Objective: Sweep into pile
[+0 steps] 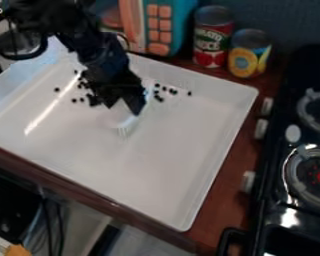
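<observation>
Black bits [173,91] lie in white tray [169,155], on both sides of pincer [124,106], farther from camera than tip of white brush [125,127]; pincer looks closed on brush.

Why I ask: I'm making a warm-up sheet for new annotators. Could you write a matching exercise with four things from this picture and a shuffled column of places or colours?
Things
1. Tray
2. Pellets
3. Toy microwave
4. Stove

Places or colours
A. Black, at the right of the view
B. Small and dark, scattered on both sides of the gripper
C. White, on the brown counter
D. Teal and orange, behind the tray

Right pairs: 1-C, 2-B, 3-D, 4-A
</observation>
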`<action>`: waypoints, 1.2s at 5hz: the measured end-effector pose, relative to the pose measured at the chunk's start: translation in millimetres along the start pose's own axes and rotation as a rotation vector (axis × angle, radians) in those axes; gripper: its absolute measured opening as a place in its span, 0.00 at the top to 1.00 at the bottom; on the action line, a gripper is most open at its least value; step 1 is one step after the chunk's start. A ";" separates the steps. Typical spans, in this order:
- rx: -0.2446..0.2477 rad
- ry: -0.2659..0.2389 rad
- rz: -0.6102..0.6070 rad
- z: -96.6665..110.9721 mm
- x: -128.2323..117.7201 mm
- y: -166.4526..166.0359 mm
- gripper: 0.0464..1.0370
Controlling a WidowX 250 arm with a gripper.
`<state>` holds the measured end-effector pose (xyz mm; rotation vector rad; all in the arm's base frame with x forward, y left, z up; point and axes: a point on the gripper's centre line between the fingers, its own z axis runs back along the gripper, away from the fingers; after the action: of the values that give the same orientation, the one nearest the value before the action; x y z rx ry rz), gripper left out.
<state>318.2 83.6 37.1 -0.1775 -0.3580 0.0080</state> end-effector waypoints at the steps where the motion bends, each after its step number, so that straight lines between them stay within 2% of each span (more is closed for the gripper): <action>1: 0.021 -0.022 0.039 5.3 7.5 17.2 0.32; 2: 0.037 -0.027 0.062 9.8 4.8 30.2 0.32; 3: 0.010 -0.014 0.064 10.0 2.5 26.7 0.32; 4: -0.040 -0.042 0.068 25.7 8.3 10.6 0.32; 5: -0.107 -0.039 0.041 30.6 11.7 -14.4 0.32; 6: -0.129 -0.008 -0.002 20.2 11.2 -29.8 0.32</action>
<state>320.9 58.1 64.8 -0.3051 -0.3668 -0.0161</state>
